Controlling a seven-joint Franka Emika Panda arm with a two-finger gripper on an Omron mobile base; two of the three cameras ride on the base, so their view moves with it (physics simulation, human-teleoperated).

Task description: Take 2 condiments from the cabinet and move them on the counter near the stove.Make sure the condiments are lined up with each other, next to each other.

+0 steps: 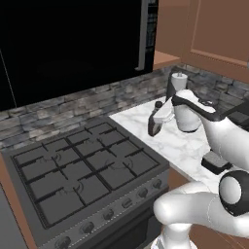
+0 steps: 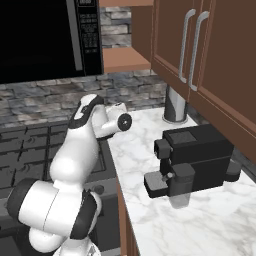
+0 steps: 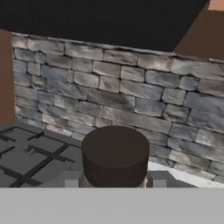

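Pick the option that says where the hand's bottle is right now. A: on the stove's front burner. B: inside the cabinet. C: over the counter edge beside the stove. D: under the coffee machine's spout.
C: the hand grips the dark brown bottle above the white marble counter, just right of the stove.

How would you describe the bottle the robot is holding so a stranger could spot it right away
Start at the black stove and go to the white marble counter on its right. Just past the stove's back corner, the gripper holds a squat dark brown bottle with a black cap, darker and smaller than the white paper towel roll behind it.
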